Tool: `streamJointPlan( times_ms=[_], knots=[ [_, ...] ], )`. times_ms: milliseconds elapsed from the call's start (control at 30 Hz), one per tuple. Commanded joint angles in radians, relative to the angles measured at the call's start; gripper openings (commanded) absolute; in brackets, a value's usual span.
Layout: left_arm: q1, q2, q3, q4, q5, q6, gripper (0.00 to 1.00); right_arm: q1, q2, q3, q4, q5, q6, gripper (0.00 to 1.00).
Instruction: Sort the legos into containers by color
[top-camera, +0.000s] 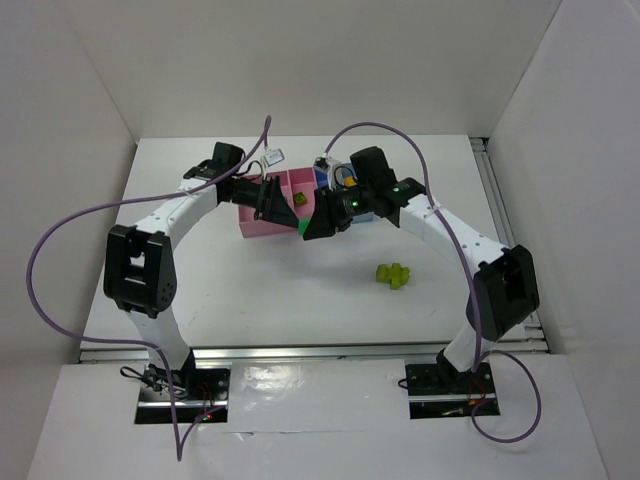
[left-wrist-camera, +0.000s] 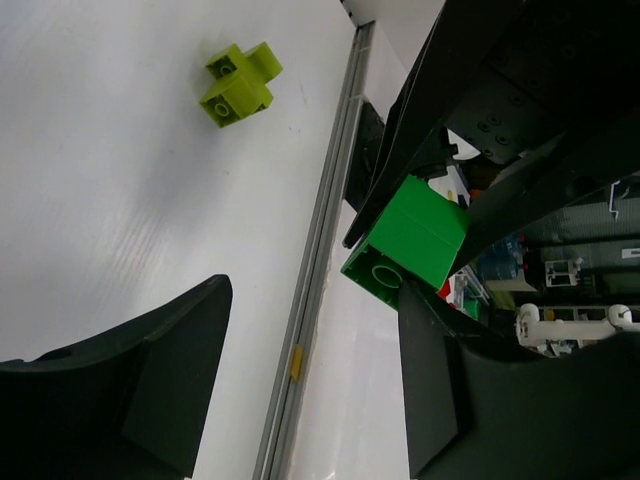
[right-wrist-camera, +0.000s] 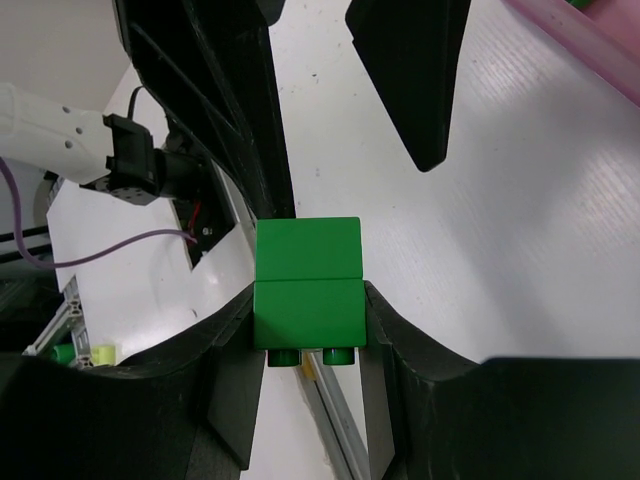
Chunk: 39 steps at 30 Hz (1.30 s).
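Left gripper (top-camera: 272, 205) crowds right gripper's (top-camera: 306, 231) green brick (right-wrist-camera: 308, 280); maybe 2 lime bricks (top-camera: 393, 274).

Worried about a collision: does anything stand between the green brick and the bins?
Yes. The open left gripper hangs by the pink bin, directly ahead of the green brick held in the right gripper.

Tight spot: left gripper (top-camera: 270, 200) and right gripper (top-camera: 310, 228), green lego (right-wrist-camera: 307, 283) in its jaws, crowd the near-right corner of the pink bin (top-camera: 258, 228). Near-left the table (top-camera: 250, 290) is open; lime legos (top-camera: 393, 274) sit near-right.
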Motion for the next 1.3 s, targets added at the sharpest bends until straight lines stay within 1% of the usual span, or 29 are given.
streamJointPlan(
  times_ms=[0,67,167,233,400,500,533,600,633,767,900,1000,1033,1067,1100,1133,1267],
  knots=[
    [-0.010,-0.043,-0.010,0.104,0.151,-0.034,0.74,0.019,0.021,0.011,0.035,-0.054,0.006,0.13],
    [0.013,-0.059,-0.036,0.150,0.160,-0.060,0.74,0.019,0.021,-0.014,0.046,-0.054,0.015,0.13],
    [0.041,-0.068,-0.045,0.151,0.145,-0.069,0.74,0.010,-0.001,-0.023,0.055,-0.054,0.015,0.13],
    [0.064,-0.068,-0.045,0.151,0.180,-0.069,0.74,0.010,-0.001,-0.023,0.064,-0.054,0.026,0.13],
    [0.064,-0.068,-0.045,0.184,0.232,-0.078,0.79,0.010,-0.001,-0.032,0.077,-0.065,0.036,0.13],
    [0.064,-0.068,-0.055,0.194,0.263,-0.078,0.80,0.010,-0.001,-0.032,0.090,-0.065,0.045,0.13],
    [0.053,-0.068,-0.055,0.194,0.263,-0.078,0.83,0.010,-0.001,-0.032,0.100,-0.074,0.045,0.13],
    [0.027,-0.068,-0.055,0.194,0.263,-0.078,0.83,0.010,0.010,-0.032,0.100,-0.083,0.045,0.13],
    [0.018,-0.057,-0.055,0.180,0.240,-0.078,0.84,0.010,0.010,-0.023,0.100,-0.092,0.045,0.13],
    [-0.036,-0.016,-0.032,0.138,0.183,-0.043,0.84,0.010,0.028,-0.014,0.100,-0.093,0.045,0.13],
    [-0.056,-0.016,-0.012,0.126,0.183,-0.043,0.83,0.010,0.028,-0.003,0.090,-0.093,0.045,0.13],
    [-0.056,-0.016,0.013,0.126,0.203,-0.043,0.67,0.010,0.038,-0.003,0.090,-0.102,0.045,0.13],
    [-0.056,-0.016,0.013,0.126,0.203,-0.043,0.61,0.010,0.038,-0.003,0.100,-0.102,0.045,0.13],
    [-0.056,-0.016,0.013,0.126,0.212,-0.043,0.49,0.010,0.038,-0.003,0.118,-0.102,0.058,0.13],
    [-0.056,-0.016,0.013,0.126,0.212,-0.034,0.44,0.010,0.038,-0.015,0.129,-0.112,0.058,0.13],
    [-0.056,-0.016,0.013,0.126,0.221,-0.034,0.40,0.001,0.038,-0.015,0.129,-0.112,0.068,0.13],
    [-0.056,-0.007,0.013,0.117,0.234,-0.025,0.31,-0.010,0.028,-0.025,0.152,-0.134,0.087,0.13]
  ],
)
